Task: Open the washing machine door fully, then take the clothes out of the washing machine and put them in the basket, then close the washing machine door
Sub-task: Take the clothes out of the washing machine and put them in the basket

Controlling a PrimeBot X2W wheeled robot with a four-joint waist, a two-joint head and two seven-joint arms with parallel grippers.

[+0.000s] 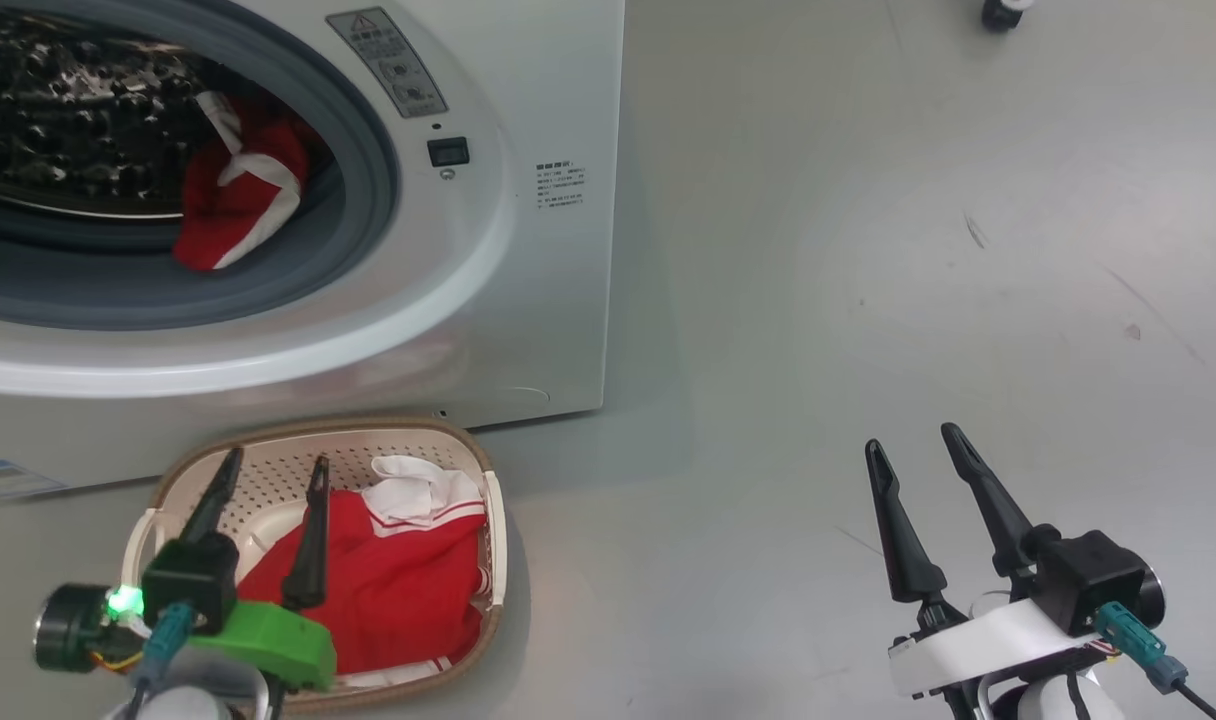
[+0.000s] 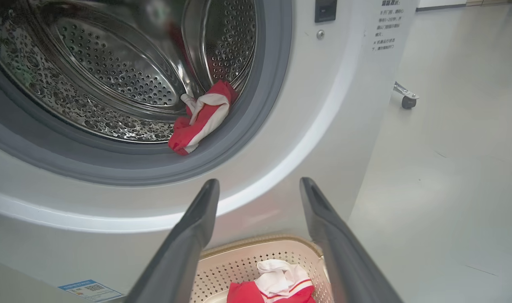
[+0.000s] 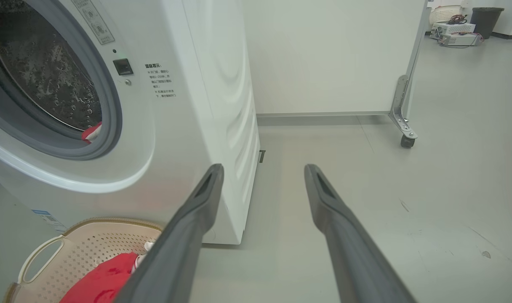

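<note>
Red garment (image 1: pixel 233 200) lies at the front edge of the washing machine (image 1: pixel 548 300) drum; a second garment (image 1: pixel 398 590) fills the basket (image 1: pixel 348 445). My left hand (image 1: pixel 278 456) hovers above it, fingers apart; my right hand (image 1: pixel 912 437), likewise apart, hangs over the floor (image 1: pixel 818 300).

Warning sticker (image 1: pixel 386 60): grey strip on the front of the washing machine (image 1: pixel 558 330), just upper right of the drum opening (image 1: pixel 88 150); triangle warning sign at the top, small pictograms beneath, wording too small to read.
Printed notice (image 2: pixel 387 26): heading and several short lines of small dark characters on the white front, right of the drum opening; not legible.
Blue sticker (image 2: pixel 89 290): low on the front, below the drum opening toward the left; QR code square, print unreadable.
Brands, numbers: none legible.
</note>
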